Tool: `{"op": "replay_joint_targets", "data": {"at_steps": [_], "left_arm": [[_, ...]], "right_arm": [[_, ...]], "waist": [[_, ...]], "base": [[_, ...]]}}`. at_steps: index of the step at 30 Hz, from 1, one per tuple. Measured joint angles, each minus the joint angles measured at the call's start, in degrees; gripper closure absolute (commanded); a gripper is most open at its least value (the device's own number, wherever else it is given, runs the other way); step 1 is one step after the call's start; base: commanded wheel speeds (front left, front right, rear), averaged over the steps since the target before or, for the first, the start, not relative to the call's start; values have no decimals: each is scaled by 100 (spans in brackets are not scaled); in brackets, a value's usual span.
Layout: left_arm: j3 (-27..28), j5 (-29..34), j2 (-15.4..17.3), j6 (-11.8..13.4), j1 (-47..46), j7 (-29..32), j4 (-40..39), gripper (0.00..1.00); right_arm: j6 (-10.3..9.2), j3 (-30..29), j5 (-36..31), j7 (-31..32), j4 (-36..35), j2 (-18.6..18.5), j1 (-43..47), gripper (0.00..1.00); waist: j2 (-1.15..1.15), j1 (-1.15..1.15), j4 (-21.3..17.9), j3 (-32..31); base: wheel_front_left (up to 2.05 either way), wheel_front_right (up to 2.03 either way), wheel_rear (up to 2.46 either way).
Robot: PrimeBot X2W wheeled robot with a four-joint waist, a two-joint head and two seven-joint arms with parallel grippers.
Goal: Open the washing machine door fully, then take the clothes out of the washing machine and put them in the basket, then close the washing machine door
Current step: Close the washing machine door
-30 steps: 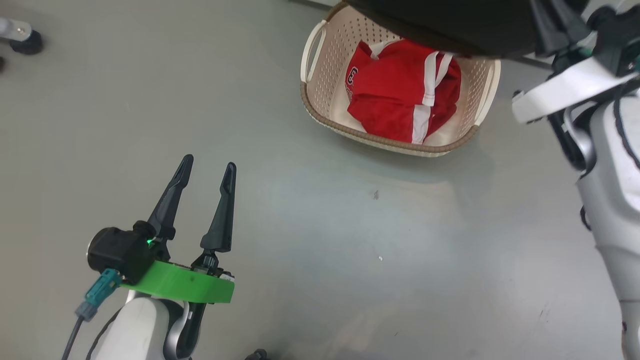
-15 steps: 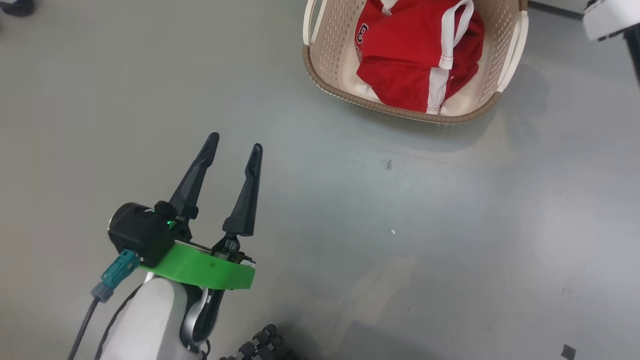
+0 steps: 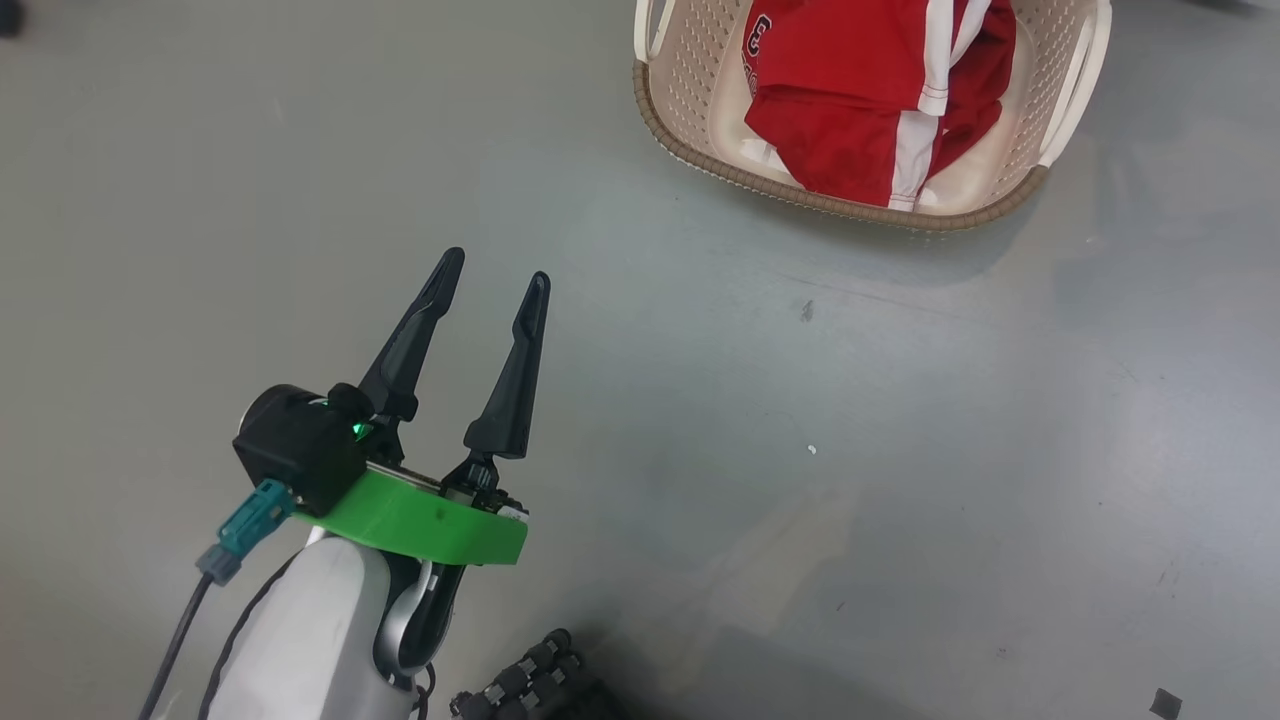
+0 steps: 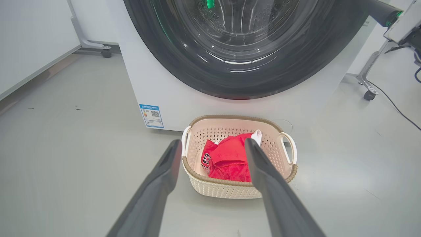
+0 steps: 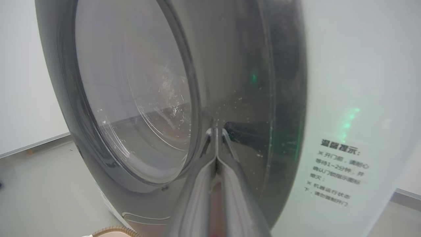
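Observation:
The cream basket (image 3: 800, 195) stands on the grey floor at the top right of the head view, with the red and white clothes (image 3: 860, 110) bundled inside it. My left gripper (image 3: 497, 268) hovers open and empty over bare floor, well short of the basket. In the left wrist view the basket (image 4: 236, 118) with the clothes (image 4: 230, 159) sits right before the white washing machine (image 4: 158, 89). The washing machine door (image 4: 184, 65) lies against the machine's front. My right gripper (image 5: 216, 131) is shut, its tips at the door's black rim (image 5: 250, 98).
A blue label (image 4: 150, 116) marks the machine's lower left front. Wheeled stand legs sit at the left (image 4: 105, 52) and the right (image 4: 368, 93) of the machine. A dark ribbed part (image 3: 530, 685) shows at the head view's bottom edge.
The head camera has swung, so the basket sits higher and further right in the picture, and the door and right arm have left it. The left gripper stays open.

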Motion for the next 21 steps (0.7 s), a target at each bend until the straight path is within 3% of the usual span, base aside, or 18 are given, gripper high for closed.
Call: {"op": "replay_joint_targets", "data": {"at_steps": [21], "left_arm": [[-25, -57, -41, 0, -190, 0, 210, 0]], "right_arm": [[-64, 51, 10, -330, 660, 188, -201, 100]], "waist": [[0, 0, -17, -82]], "base": [[0, 0, 0]]}}
